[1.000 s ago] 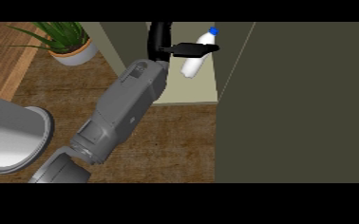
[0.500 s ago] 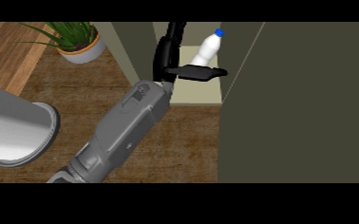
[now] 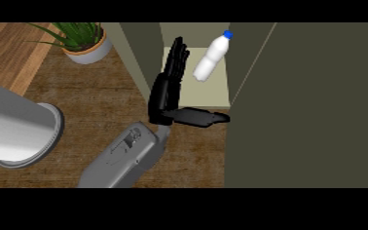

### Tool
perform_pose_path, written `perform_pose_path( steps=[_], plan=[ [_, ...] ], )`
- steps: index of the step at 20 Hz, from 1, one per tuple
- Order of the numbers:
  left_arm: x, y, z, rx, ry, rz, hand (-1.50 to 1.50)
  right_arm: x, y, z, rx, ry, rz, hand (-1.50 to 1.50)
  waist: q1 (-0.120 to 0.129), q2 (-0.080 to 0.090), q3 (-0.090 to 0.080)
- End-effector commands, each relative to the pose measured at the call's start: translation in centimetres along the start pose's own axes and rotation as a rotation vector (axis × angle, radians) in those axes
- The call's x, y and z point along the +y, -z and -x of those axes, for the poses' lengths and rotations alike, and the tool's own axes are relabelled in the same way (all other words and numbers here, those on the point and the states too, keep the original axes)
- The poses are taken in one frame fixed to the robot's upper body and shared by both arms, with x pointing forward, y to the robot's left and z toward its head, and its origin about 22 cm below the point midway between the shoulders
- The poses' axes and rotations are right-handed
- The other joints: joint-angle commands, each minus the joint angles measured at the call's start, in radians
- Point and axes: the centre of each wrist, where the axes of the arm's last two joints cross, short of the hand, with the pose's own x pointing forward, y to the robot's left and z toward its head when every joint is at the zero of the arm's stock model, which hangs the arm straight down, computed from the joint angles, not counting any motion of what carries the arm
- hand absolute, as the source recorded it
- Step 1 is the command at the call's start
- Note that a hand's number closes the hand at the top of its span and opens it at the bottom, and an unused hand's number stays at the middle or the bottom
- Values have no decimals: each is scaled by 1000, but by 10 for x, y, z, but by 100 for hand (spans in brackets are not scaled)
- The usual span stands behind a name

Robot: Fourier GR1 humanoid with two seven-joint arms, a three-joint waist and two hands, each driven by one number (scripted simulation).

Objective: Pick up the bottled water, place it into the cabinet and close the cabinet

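Black and straight-fingered, the left hand [image 3: 171,90] is released, thumb jutting sideways toward the cabinet door [image 3: 298,107], holding nothing. Just beside its fingertips, apart from them, the bottled water [image 3: 211,58] leans tilted inside the cabinet [image 3: 205,90], white and smooth with a blue cap; its base seems to rest on the pale shelf. A potted plant [image 3: 81,41] and a grey rounded body [image 3: 25,134] are cut off at left.
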Motion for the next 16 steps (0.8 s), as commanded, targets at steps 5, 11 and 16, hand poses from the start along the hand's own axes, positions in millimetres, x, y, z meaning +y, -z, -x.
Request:
perform_pose_path(
  steps=[5,11,16],
  plan=[
    [8,-62,-26,14,-49,-5,-150,19,9,-31,3,8,-166,-150,-6,-1,0],
    [29,-95,-36,8,-62,-23,-150,26,26,-29,44,-14,-379,150,-4,4,0],
    [48,-123,-48,-4,-36,-33,-150,47,27,-39,85,48,-440,150,-4,5,-2]
  ],
)
